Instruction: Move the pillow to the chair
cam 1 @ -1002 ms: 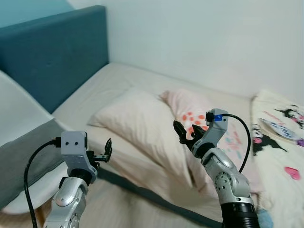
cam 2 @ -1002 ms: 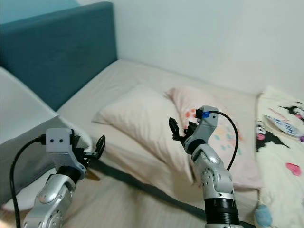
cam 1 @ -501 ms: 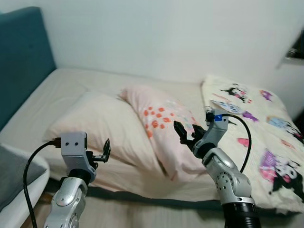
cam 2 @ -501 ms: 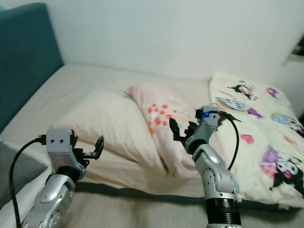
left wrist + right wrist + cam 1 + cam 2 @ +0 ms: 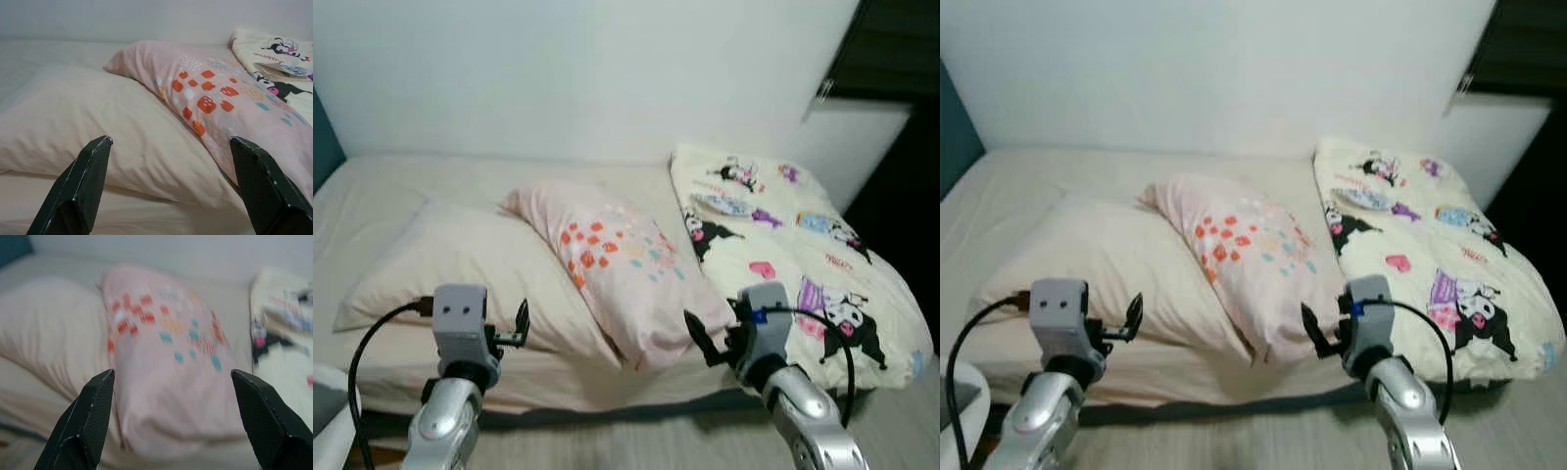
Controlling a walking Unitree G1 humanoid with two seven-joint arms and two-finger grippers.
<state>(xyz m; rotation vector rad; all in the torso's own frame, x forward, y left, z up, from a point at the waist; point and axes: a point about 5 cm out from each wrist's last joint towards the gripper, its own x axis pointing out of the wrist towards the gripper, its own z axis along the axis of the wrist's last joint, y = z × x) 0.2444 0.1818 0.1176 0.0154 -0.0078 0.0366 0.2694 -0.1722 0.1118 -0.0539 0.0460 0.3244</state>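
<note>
Looking at the head camera views first, pretty much nothing of the job is done yet: the pink rectangular pillow with orange and teal square prints (image 5: 622, 264) is lying on the cream-sheeted bed (image 5: 372, 186), leaning over the right edge of a plain cream pillow (image 5: 460, 274), with a cartoon-print cream quilt (image 5: 793, 245) just to its right. The left gripper (image 5: 520, 326) hangs in the air near the front edge of the bed, black fingers spread apart and holding nothing, and the right gripper (image 5: 705, 343) is just in front of the near end of the pink pillow, also spread and empty. A sliver of white rounded thing (image 5: 323, 392) pokes in at the near left corner, could be the chair, can't say for sure. From the left wrist view, both fingers (image 5: 78, 191) frame the two pillows with plenty of open space between them, apart from any fabric. The right wrist view is blurry, but its fingers (image 5: 88, 421) sit wide on either side of the pink pillow's near end, not touching it as far as I can tell. So my read: the approach is about lined up, and the grab, the lift and the carry over to the chair are all left to do.
</note>
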